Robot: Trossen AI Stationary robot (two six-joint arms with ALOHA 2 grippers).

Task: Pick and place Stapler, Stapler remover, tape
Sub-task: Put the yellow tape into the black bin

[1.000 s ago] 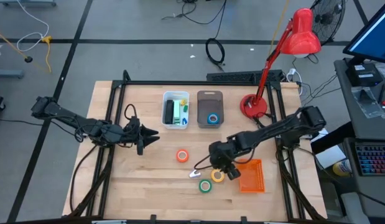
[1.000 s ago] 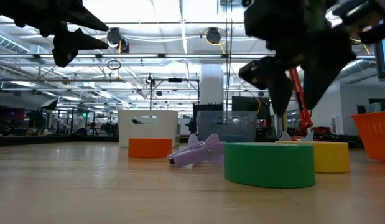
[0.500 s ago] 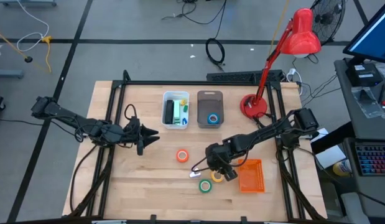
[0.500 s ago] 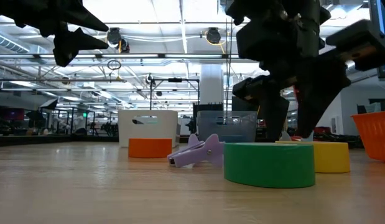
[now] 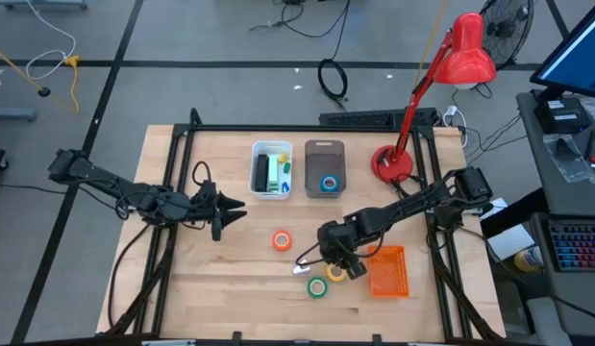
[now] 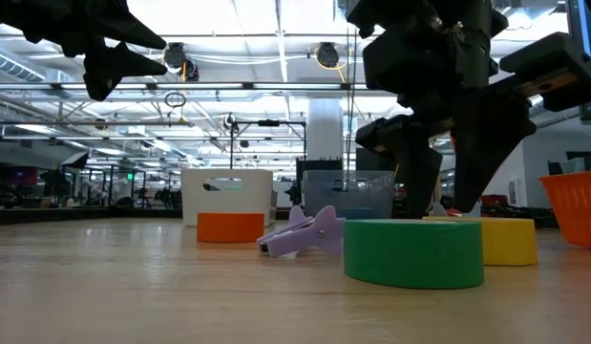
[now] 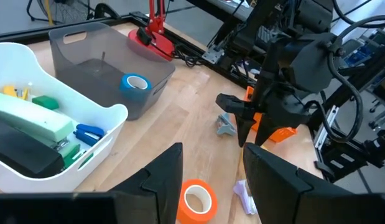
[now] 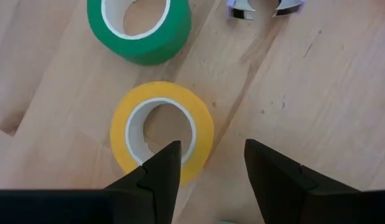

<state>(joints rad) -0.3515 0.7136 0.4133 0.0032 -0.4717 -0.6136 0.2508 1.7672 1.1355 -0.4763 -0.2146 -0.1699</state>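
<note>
My right gripper (image 8: pixel 208 155) is open and points down at the yellow tape (image 8: pixel 161 134), which lies flat on the table. One finger (image 8: pixel 161 168) stands over the ring's hole and the other outside its wall. The green tape (image 5: pixel 317 286) and the purple stapler remover (image 5: pixel 302 269) lie flat beside it, and the orange tape (image 5: pixel 282 240) a little farther toward the left. The blue tape (image 7: pixel 136 84) lies in the grey bin (image 5: pixel 324 168). A black and green stapler (image 7: pixel 30 137) lies in the white bin (image 5: pixel 271 170). My left gripper (image 5: pixel 230 209) hovers open at the left. My right gripper comes from above with its fingers on either side of the yellow tape's ring wall (image 8: pixel 195 146). In the low view the fingertips (image 6: pixel 416 196) reach down behind the rolls. Whether either finger touches the tape, I cannot tell.
An orange mesh basket (image 5: pixel 388 271) stands right of my right gripper. A red desk lamp (image 5: pixel 393 163) stands at the back right, past the grey bin. Bare wood lies along the table's near left.
My right gripper has come down over the yellow tape, its fingers now level with the rolls in the low view, and it has stayed open. The tapes and the stapler remover have not moved.
</note>
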